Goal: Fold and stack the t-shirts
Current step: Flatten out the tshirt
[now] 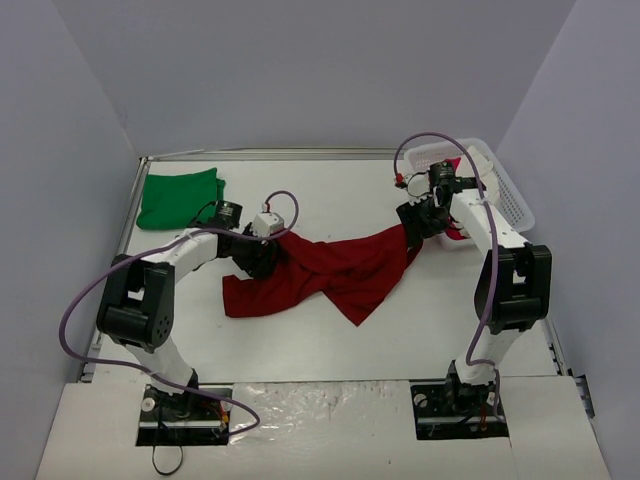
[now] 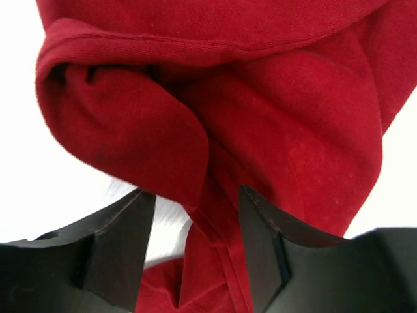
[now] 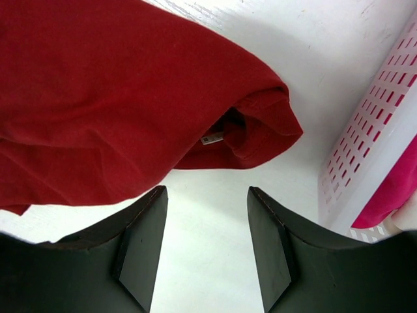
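Note:
The dark red t-shirt (image 1: 340,270) lies crumpled and stretched across the middle of the table. The green t-shirt (image 1: 180,198) sits folded at the back left corner. My left gripper (image 1: 262,255) is low over the red shirt's left part. In the left wrist view it (image 2: 195,192) is open, with a hanging fold of the red cloth (image 2: 273,117) between the jaws and a gap at the left finger. My right gripper (image 1: 418,222) hovers by the shirt's right end. It (image 3: 206,190) is open over bare table, just short of the collar and its label (image 3: 212,138).
A white slotted basket (image 1: 500,185) stands at the back right, close beside the right arm. Pink cloth (image 3: 394,189) lies inside it. Grey walls close in the table on three sides.

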Action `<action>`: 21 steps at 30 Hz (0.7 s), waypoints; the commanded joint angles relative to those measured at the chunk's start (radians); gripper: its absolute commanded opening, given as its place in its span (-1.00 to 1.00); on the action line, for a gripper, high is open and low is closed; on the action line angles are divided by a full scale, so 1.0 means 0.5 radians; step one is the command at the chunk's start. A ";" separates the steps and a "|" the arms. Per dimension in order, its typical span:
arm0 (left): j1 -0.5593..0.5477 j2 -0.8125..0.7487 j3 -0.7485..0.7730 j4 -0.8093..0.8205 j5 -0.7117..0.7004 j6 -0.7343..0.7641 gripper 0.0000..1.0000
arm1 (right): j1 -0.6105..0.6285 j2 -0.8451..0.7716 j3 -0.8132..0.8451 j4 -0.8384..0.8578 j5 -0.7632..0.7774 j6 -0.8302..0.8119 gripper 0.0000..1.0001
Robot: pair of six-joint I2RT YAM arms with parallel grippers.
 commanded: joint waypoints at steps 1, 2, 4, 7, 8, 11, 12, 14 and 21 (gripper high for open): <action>-0.024 0.034 0.055 0.048 0.069 -0.006 -0.05 | 0.016 -0.069 -0.025 -0.030 -0.027 0.003 -0.03; -0.030 0.046 0.052 0.051 0.044 0.000 -0.16 | 0.019 -0.069 -0.031 -0.030 -0.031 0.003 -0.03; -0.030 0.071 0.049 0.054 0.026 0.003 -0.48 | 0.022 -0.078 -0.035 -0.027 -0.024 0.000 -0.03; -0.030 0.071 0.052 0.051 -0.005 0.000 -0.95 | 0.034 -0.127 -0.062 -0.036 -0.021 -0.024 -0.02; -0.030 0.062 0.052 0.048 -0.014 0.000 -0.95 | 0.043 -0.149 -0.080 -0.036 -0.021 -0.033 -0.02; -0.021 -0.015 0.071 0.012 -0.036 -0.009 -0.95 | 0.111 -0.253 -0.129 -0.069 -0.024 -0.113 -0.02; -0.021 -0.036 0.086 -0.007 -0.057 -0.009 -0.95 | 0.138 -0.280 -0.154 -0.106 -0.018 -0.137 -0.02; -0.021 -0.088 0.135 -0.074 -0.100 0.012 -0.95 | 0.236 -0.357 -0.188 -0.143 -0.009 -0.186 -0.02; 0.038 -0.131 0.227 -0.200 -0.177 0.015 -0.95 | 0.730 -0.505 -0.406 -0.306 0.132 -0.193 -0.02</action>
